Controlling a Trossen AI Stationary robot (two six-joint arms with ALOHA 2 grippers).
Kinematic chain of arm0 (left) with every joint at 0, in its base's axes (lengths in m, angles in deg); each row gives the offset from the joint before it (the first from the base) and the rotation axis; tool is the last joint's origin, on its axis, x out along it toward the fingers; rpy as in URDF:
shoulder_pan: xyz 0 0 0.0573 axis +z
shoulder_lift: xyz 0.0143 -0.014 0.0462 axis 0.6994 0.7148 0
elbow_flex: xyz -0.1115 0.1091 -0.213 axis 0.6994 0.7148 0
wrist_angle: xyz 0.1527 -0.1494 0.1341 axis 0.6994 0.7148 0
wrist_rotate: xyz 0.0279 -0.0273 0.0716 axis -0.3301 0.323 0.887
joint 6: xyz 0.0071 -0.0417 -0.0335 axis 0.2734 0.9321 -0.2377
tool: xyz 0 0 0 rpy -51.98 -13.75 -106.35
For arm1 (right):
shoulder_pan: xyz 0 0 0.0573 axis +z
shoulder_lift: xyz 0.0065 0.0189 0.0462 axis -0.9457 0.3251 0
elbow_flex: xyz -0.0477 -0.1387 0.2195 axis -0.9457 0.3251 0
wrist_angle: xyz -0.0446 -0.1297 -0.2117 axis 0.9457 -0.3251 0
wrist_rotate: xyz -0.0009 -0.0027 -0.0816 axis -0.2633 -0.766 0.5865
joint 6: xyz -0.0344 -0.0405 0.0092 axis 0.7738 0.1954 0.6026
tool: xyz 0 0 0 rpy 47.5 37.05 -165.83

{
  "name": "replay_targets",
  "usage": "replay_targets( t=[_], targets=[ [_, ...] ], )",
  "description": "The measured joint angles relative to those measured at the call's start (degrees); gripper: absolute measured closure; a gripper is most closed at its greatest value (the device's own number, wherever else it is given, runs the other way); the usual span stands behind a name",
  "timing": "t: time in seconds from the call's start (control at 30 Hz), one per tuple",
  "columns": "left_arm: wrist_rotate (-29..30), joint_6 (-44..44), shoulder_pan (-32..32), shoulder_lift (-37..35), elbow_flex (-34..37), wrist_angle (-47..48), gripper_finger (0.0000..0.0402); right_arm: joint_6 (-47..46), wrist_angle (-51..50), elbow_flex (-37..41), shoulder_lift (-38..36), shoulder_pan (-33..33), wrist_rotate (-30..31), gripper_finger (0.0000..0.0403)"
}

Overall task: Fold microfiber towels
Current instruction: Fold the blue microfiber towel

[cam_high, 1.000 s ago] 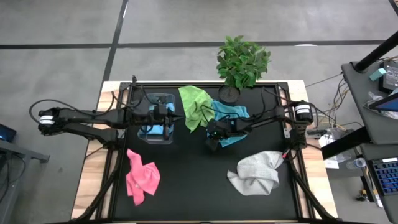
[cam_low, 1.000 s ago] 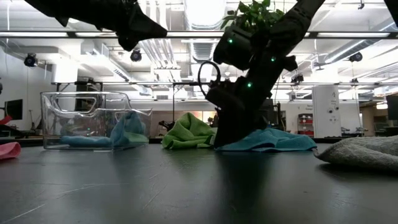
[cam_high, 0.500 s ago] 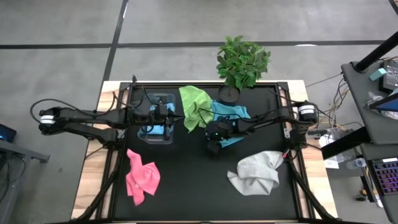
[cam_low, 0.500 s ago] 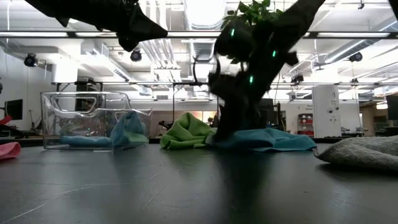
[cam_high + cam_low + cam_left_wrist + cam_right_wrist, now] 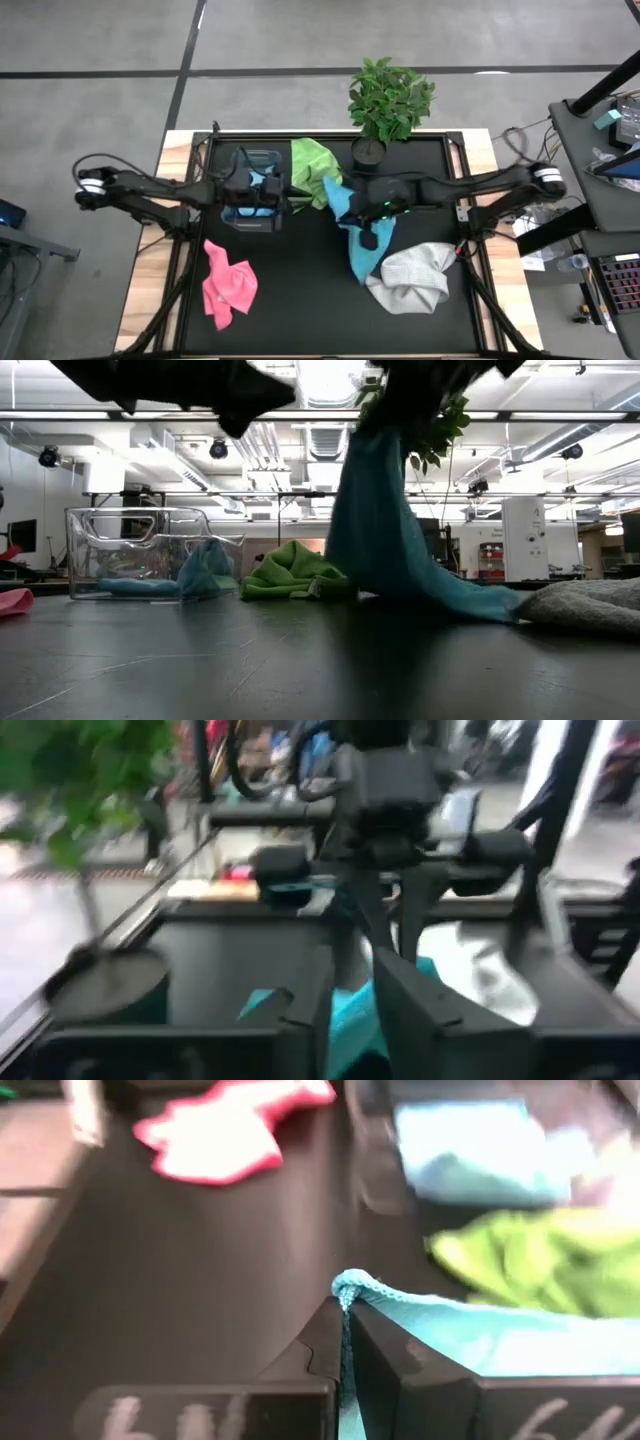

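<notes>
while the left gripper [image 5: 283,192] is hovering just right of the clear bin [image 5: 250,190], its fingers impossible to read, the right gripper [image 5: 345,1342] is pinching the blue towel [image 5: 356,235] above mid-table, its tail trailing beside the grey towel [image 5: 412,277].
</notes>
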State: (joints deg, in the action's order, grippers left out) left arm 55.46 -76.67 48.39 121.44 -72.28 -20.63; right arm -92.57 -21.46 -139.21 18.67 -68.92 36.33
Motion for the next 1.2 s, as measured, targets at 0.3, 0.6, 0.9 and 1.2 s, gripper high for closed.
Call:
replay_targets(
  t=[0.3,0.6,0.9,1.2],
  targets=[
    [-1.1,-2.8,-2.0,11.2,-2.0,-13.1,0.0210,4.1,0.5,0.0,-9.3,0.2,-6.0,0.0394],
    [-12.3,-2.8,-2.1,22.2,-4.3,-17.5,0.0203,6.4,1.3,0.0,-9.9,0.2,-11.4,0.0394],
    [-20.4,-2.7,-2.2,24.6,-4.5,-8.9,0.0238,6.0,-0.6,0.0,-10.8,0.3,-11.6,0.0394],
    [-25.2,-2.7,-2.4,24.1,-4.2,-2.4,0.0381,5.9,-1.4,0.0,-11.9,0.3,-11.6,0.0394]
  ],
)
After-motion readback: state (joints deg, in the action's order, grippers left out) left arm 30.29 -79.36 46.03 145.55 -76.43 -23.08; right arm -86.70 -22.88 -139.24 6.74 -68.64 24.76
